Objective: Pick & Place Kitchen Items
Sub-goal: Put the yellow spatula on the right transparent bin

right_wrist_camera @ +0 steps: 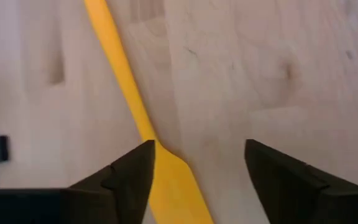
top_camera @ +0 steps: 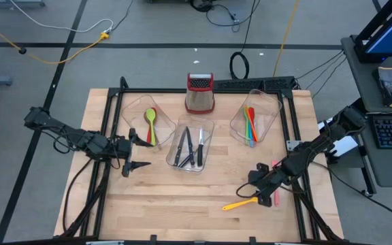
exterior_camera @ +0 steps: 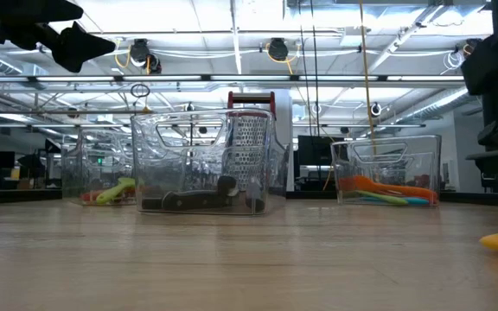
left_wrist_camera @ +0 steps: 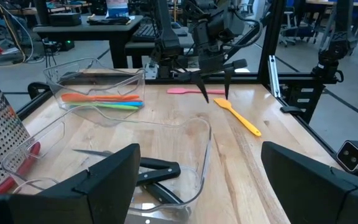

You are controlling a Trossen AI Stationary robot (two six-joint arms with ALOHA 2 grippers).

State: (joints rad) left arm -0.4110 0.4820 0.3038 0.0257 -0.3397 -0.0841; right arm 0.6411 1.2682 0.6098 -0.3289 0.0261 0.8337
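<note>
A yellow spatula point(top_camera: 240, 203) lies flat on the wooden table near the front right, and a pink utensil point(top_camera: 275, 194) lies on the table just right of it. My right gripper point(right_wrist_camera: 197, 168) stands open over the spatula's blade point(right_wrist_camera: 174, 183), slanting down, with the handle point(right_wrist_camera: 114, 56) running away from it. My left gripper point(top_camera: 138, 150) is open in the air at the table's left, touching nothing. The clear tubs hold green and red spoons point(top_camera: 151, 124), black-handled knives point(top_camera: 190, 148), and orange, green and blue utensils point(top_camera: 250, 124). My right gripper's fingers stand over the yellow spatula's blade end, one finger point(right_wrist_camera: 132, 171) right at the blade's edge point(right_wrist_camera: 160, 155). Whether that finger touches the blade, I cannot tell. The spatula lies flat on the table, between the open fingers only in part.
Three clear tubs point(top_camera: 171, 126) point(top_camera: 206, 160) point(top_camera: 272, 109) stand in a row across the table's far half. The steel grater with a red top point(top_camera: 199, 92) stands behind the middle one. Bare wood lies along the near edge point(top_camera: 182, 211). Black frame rails point(top_camera: 292, 122) border the table.
</note>
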